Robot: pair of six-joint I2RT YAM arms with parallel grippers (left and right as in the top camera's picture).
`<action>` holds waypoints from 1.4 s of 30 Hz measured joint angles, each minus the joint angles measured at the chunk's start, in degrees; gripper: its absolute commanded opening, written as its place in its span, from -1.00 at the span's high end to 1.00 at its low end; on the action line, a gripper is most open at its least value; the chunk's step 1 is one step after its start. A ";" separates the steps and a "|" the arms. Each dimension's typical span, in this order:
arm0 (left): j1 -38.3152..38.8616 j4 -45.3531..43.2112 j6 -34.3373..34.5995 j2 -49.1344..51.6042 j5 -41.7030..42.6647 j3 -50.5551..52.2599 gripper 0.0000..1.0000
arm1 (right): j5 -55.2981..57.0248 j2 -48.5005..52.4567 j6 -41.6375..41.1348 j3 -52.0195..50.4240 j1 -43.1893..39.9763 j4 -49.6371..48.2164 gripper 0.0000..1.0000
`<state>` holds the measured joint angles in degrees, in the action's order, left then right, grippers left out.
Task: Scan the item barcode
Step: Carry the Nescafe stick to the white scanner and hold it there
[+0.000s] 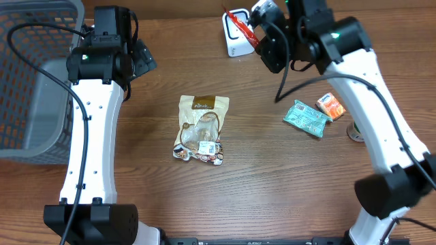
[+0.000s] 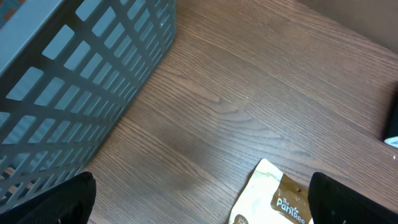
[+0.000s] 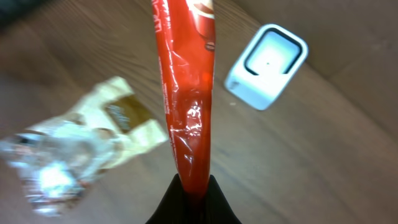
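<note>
Right gripper (image 3: 193,190): pressed together, pinching the lower end of a red packet (image 3: 186,93). The packet is thin and glossy and hangs clear of the desk (image 1: 272,170). In the overhead view it sits at the far edge of the desk, overlapping the white scanner (image 1: 234,42). In the right wrist view the scanner lies just to one side of the packet, its window facing up. Whether a barcode faces the scanner: cannot tell.

Left gripper (image 2: 200,182): fingers spread wide, holding nothing, hovering above bare desk. Grey mesh basket (image 2: 74,81) is near it on one side. The top corner of a cream snack bag (image 2: 273,196) is at the lower edge of the left wrist view.

Other items, overhead view:
- The cream snack bag lies flat at the desk centre, brown label end toward the far side, well apart from both grippers.
- Green packet (image 1: 306,117) on the right, touching a small orange packet (image 1: 330,105).
- A small round item (image 1: 354,131) beside the right arm, partly hidden; not identifiable.
</note>
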<state>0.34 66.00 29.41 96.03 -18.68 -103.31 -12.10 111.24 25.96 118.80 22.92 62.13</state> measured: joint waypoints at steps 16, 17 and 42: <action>0.00 0.00 0.00 0.00 -0.02 0.00 -0.99 | 16.85 13.07 7.58 -0.02 0.00 -16.55 0.93; 0.00 0.00 0.00 0.00 0.00 0.00 -0.99 | 17.81 13.81 8.00 -0.02 0.02 -17.86 0.93; 0.00 0.00 0.00 0.00 0.00 0.00 -0.99 | 32.61 26.27 10.34 0.00 0.76 -30.67 0.93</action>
<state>0.34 66.00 29.41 96.03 -18.68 -103.31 20.51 137.51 36.29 118.80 23.68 31.46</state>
